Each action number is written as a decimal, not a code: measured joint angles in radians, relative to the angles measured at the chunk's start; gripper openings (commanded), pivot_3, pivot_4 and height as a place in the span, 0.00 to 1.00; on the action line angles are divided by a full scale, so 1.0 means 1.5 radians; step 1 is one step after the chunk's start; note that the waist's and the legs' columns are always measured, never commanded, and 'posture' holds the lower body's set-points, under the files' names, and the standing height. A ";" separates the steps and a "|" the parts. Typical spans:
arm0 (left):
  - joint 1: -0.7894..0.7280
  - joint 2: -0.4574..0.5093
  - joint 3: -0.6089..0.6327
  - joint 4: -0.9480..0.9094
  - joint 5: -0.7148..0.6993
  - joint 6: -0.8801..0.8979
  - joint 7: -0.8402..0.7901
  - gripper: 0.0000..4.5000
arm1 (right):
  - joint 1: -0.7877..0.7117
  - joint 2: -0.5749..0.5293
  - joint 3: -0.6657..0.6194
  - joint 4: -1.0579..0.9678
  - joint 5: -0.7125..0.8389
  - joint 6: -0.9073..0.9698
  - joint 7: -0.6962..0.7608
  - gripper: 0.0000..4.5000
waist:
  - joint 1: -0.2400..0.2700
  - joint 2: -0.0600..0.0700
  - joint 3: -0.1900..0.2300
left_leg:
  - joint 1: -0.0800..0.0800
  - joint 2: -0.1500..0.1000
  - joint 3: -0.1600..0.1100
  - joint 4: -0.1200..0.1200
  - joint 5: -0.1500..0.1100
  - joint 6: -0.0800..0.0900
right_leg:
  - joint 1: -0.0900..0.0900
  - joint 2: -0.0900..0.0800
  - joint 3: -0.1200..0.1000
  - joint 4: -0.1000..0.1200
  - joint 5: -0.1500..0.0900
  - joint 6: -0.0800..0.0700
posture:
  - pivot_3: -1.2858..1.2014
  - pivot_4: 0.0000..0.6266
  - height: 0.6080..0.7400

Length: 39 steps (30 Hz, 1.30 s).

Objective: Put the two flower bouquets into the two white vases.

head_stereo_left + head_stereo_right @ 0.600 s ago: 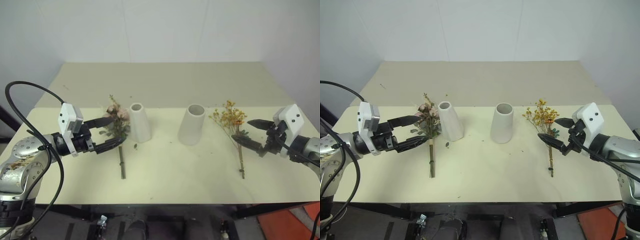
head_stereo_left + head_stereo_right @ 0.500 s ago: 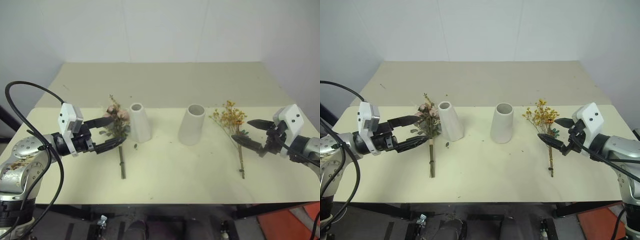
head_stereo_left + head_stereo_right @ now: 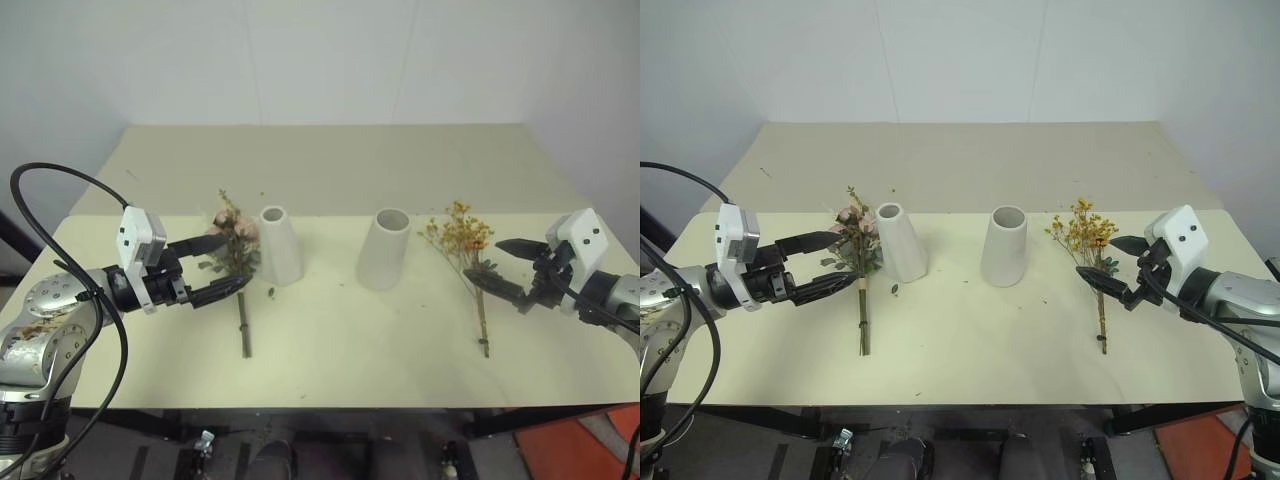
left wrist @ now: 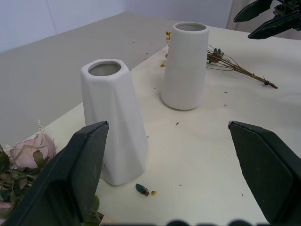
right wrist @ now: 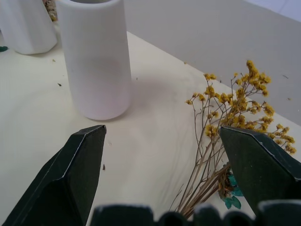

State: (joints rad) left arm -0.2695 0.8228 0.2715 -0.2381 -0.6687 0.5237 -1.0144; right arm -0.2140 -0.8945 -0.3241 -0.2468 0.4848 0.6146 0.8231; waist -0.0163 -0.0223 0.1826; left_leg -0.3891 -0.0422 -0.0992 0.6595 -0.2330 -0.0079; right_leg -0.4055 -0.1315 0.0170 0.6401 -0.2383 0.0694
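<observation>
In the left eye view, the rose bouquet [image 3: 237,250] lies flat on the table [image 3: 340,165], its head just beside the slim vase [image 3: 280,245] and its stem [image 3: 243,330] pointing toward the robot. The yellow spray [image 3: 462,238] lies near the stout vase [image 3: 385,248], with a long thin stem [image 3: 483,320]. Both vases stand upright and have nothing in them. I judge both bouquets very light and fragile: the blossoms crumble, so the hold should be on the bare stems, gently.

In the right eye view, the left gripper [image 3: 830,262] points level toward the roses, its jaws wide apart and holding nothing. The right gripper [image 3: 1110,266] tilts a little down over the spray, also wide open and holding nothing.

In the left wrist view, the 2 black fingers [image 4: 70,174] frame the slim vase, and a pink rose [image 4: 33,149] lies near its base.

In the right wrist view, the fingers [image 5: 75,174] stand on both sides of the spray's brown stems [image 5: 202,176], above them and not touching, I think.
</observation>
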 measured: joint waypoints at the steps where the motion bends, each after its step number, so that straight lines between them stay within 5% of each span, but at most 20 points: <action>1: -0.002 -0.001 -0.001 0.000 0.000 -0.001 -0.001 0.99 | 0.000 0.000 0.000 0.000 -0.001 0.003 -0.001 1.00 | 0.000 0.000 0.000 | 0.000 0.000 0.000 0.000 0.000 0.000 | 0.000 0.000 0.000 0.000 0.000 0.000 | 0.52 0.24 1.00; 11: -0.073 -0.003 -0.031 0.037 0.001 -0.016 -0.038 0.99 | -0.022 -0.007 0.020 -0.002 -0.011 0.105 -0.065 1.00 | -0.001 0.000 0.000 | 0.000 0.000 0.000 0.000 0.000 0.000 | 0.000 0.000 0.000 0.000 0.000 0.000 | 0.52 0.24 1.00; 24: -0.361 -0.034 -0.172 0.225 0.077 -0.013 -0.131 0.99 | -0.207 0.005 0.174 0.101 -0.086 0.390 -0.227 1.00 | -0.002 0.000 0.000 | -0.001 0.000 0.000 0.001 0.000 0.000 | -0.001 0.000 0.000 0.000 0.000 0.000 | 0.52 0.24 1.00; 35: -0.399 -0.060 -0.195 0.267 0.091 -0.015 -0.184 0.99 | -0.274 0.052 0.244 0.230 -0.125 0.406 -0.227 1.00 | -0.018 0.000 0.000 | -0.002 0.000 0.000 0.001 0.000 0.000 | -0.001 0.000 0.000 0.001 0.000 0.000 | 0.52 0.24 1.00; 39: -0.401 -0.064 -0.196 0.273 0.098 -0.016 -0.200 1.00 | -0.291 0.062 0.259 0.255 -0.135 0.385 -0.215 0.81 | -0.021 0.000 0.000 | -0.001 0.000 0.000 0.001 0.000 0.000 | -0.001 0.001 0.000 0.001 0.000 0.000 | 0.52 0.24 1.00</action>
State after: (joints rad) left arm -0.8711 0.7268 -0.0221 0.1720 -0.5211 0.4991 -1.3144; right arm -0.6506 -0.8019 0.0644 0.1357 0.2825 1.1915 0.5008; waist -0.0479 -0.0229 0.1826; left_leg -0.3902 -0.0423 -0.0992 0.6608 -0.2328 -0.0078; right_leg -0.4072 -0.1307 0.0169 0.6415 -0.2380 0.0692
